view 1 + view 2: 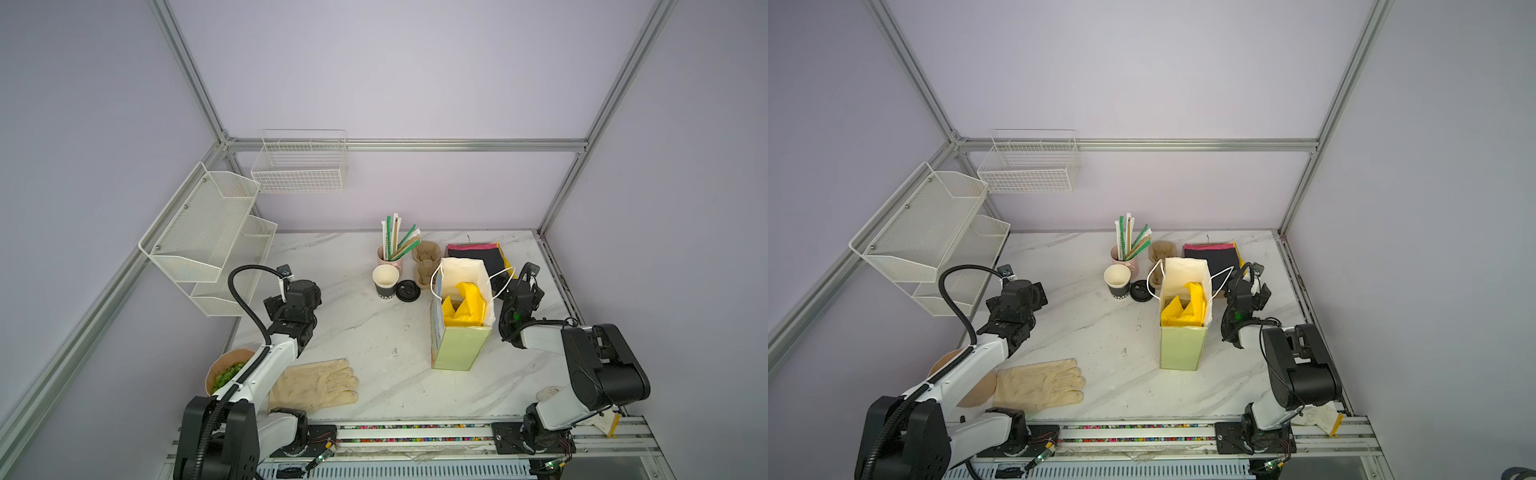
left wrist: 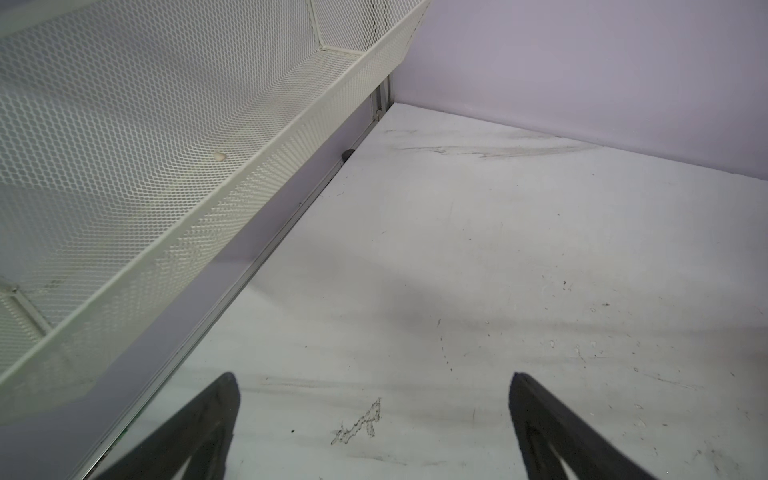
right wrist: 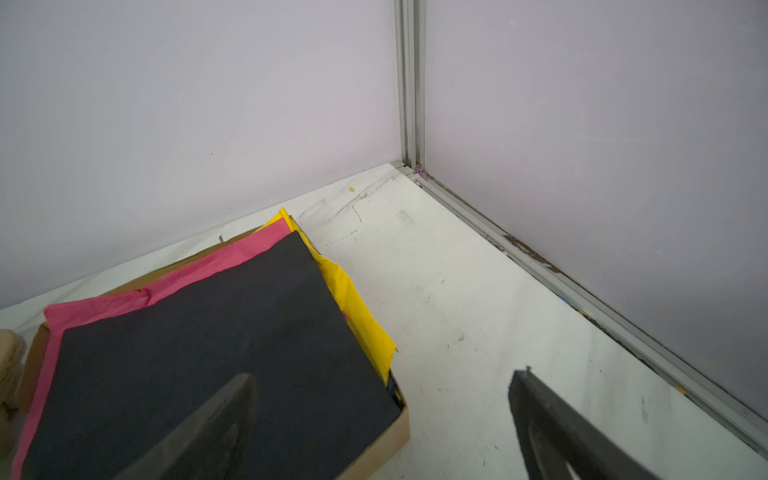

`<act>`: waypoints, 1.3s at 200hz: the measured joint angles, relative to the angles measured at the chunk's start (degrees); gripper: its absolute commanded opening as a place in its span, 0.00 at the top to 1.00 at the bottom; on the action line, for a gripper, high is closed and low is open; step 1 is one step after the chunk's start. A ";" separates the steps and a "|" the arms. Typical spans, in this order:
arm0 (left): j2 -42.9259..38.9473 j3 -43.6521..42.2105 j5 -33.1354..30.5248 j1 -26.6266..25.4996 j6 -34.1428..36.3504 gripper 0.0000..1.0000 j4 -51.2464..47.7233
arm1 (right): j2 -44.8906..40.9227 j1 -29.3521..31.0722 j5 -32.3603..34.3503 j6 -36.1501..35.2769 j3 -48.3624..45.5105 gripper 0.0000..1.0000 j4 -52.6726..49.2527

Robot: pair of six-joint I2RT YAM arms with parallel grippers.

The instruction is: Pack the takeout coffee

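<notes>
**Grippers.** Left gripper (image 2: 372, 376): jaws spread wide with nothing between them. It is at the left of the scene over bare white marble-pattern tabletop (image 1: 353, 324), beside the white mesh wall shelf (image 2: 124, 166). Right gripper (image 3: 381, 374): equally wide and empty. It is at the far right, over a corner of the cardboard box of black, pink and yellow sheets (image 3: 208, 353).

**Takeout coffee** (black paper cup with white letters, black lid): in plain view left of the bag, lid off.
- A tall light green paper bag with white cord handles (image 1: 455, 349) stands upright mid-table with its mouth open.
- Crumpled yellow tissue paper (image 1: 467, 299) sits inside it.

**Left of the bag.**
- An open black paper cup with white letters (image 1: 384, 284).
- A round black plastic lid (image 1: 408, 290) just beside it.
- A pink cup of wrapped straws (image 1: 392, 262) farther back.
- A brown pulp cup carrier (image 1: 426, 257), partly hidden behind the bag.

**Judgement.** Both arms are clear of everything, and the coffee is not yet packed.

**Doing the step well.**
- Go for the black cup left of the bag; it is the coffee cup.
- Grip its wall below the lid rim and keep it level.
- Lower it straight through the mouth, between the handles.
- Steady the bag with the free gripper; it looks tall and light, so it is likely to tip.
- Watch that the tissue does not snag the cup's base.
</notes>
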 measured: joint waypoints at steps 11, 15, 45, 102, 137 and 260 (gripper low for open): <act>1.38 -1.36 0.04 0.55 0.44 0.00 3.30 | 1.29 0.00 -1.03 -1.42 -0.79 0.03 3.58; 1.77 -1.90 0.07 0.81 0.52 0.00 4.42 | 1.81 0.00 -1.42 -1.97 -1.09 0.03 4.90; 4.72 -6.88 1.73 4.48 0.94 0.00 14.16 | 6.14 0.00 -3.91 -4.46 -3.15 0.03 14.34; 12.68 -12.41 4.96 6.80 3.41 0.00 33.83 | 11.96 -0.33 -6.84 -7.08 -5.11 0.03 22.82; 17.27 -12.68 11.69 6.80 7.52 0.00 40.61 | 11.91 -0.48 -7.10 -7.10 -4.55 0.03 23.71; 21.46 -14.12 17.55 6.10 12.70 0.00 51.06 | 11.91 -0.48 -7.39 -7.56 -4.55 0.03 24.70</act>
